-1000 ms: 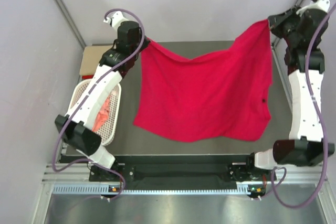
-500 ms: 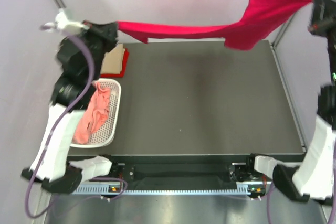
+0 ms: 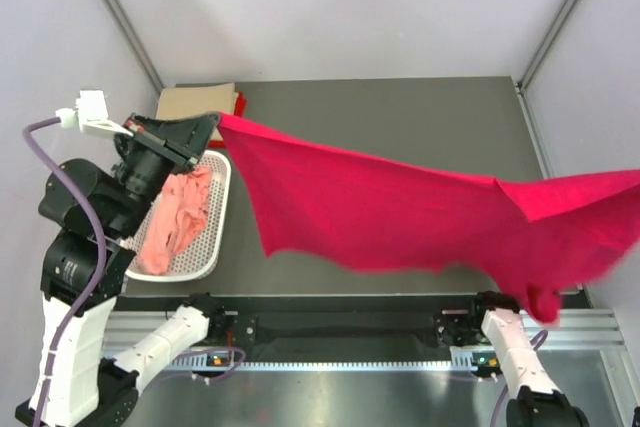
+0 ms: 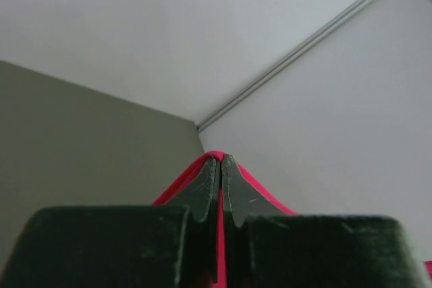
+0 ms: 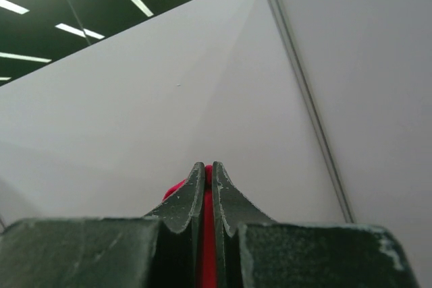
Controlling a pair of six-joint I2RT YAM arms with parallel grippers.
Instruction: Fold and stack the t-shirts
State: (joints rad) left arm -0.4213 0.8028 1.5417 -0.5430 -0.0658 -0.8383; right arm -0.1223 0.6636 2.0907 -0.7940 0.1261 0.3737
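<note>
1. A robot test cell in a lab: pale panel walls (image 3: 350, 7) box in a dark bench (image 3: 400, 117).
2. Aluminium frame posts (image 3: 120, 22) join the panels.
3. Cabled robot arms (image 3: 85, 237) stand on a metal rail (image 3: 340, 359) at the bench's near edge.
4. Above the wall, strip lights (image 5: 81, 32) cross a dark hall ceiling.

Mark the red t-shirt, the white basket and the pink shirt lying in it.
red t-shirt (image 3: 380, 212), top view, middle of the cloth.
white basket (image 3: 200, 247), top view, bare mesh by right rim.
pink shirt (image 3: 172, 222), top view, middle of the bundle.
</note>
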